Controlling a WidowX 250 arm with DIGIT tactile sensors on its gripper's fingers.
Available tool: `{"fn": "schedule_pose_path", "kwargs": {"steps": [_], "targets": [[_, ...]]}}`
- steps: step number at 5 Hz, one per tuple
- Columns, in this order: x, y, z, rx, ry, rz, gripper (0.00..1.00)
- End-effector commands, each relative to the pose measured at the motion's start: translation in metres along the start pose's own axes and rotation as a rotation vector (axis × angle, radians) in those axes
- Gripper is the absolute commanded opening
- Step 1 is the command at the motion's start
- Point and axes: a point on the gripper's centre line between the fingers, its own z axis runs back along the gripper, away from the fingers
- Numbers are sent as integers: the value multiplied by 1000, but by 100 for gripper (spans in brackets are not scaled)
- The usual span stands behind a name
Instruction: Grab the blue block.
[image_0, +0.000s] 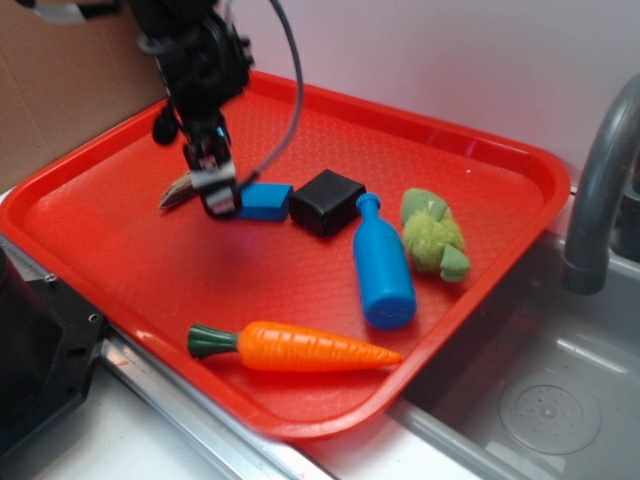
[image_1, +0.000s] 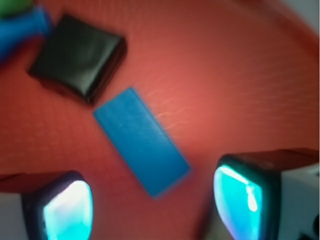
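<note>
Closest to the wrist camera, two fingertips (image_1: 67, 210) with glowing cyan pads fill the bottom corners, a wide gap between them, so the gripper (image_1: 150, 200) stands open with nothing held. Between and just above those pads lies the blue block (image_1: 141, 140), a flat, smooth rectangular brick resting on the tray's (image_1: 240, 75) finely dimpled red surface. Its long axis runs diagonally in that view, from upper left near the black cube (image_1: 80, 55) down to lower right, where its lower end reaches into the gap between the pads, neither of which touches it.

From the exterior view, the black arm comes down from the upper left, cable looping behind it, and the gripper (image_0: 215, 195) points steeply downward at the tray (image_0: 120, 240), low over the block's left end. A small tan, brush-like item (image_0: 178, 192) pokes out to the gripper's left; what it is cannot be told. The blue block (image_0: 265, 201) sits just right of the fingertips, its length running roughly left to right toward the black cube (image_0: 327, 202), a glossy boxy shape just beside it. Further right lie a blue plastic bottle (image_0: 383, 265) on its side, neck toward the cube, and a fuzzy green plush toy (image_0: 432, 235). An orange carrot (image_0: 295, 347) with a dark green top lies along the tray's near edge. A grey faucet (image_0: 600, 190) curves over the sink (image_0: 540, 400) at the right.
</note>
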Motion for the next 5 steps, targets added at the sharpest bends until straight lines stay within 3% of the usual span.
{"fn": "schedule_pose_path", "kwargs": {"steps": [1, 3, 4, 5], "targets": [[1, 2, -42, -11, 56, -46, 100], [6, 11, -44, -36, 76, -5, 100], [-6, 10, -31, -57, 59, 52, 0], [-24, 3, 0, -55, 47, 302, 0]]}}
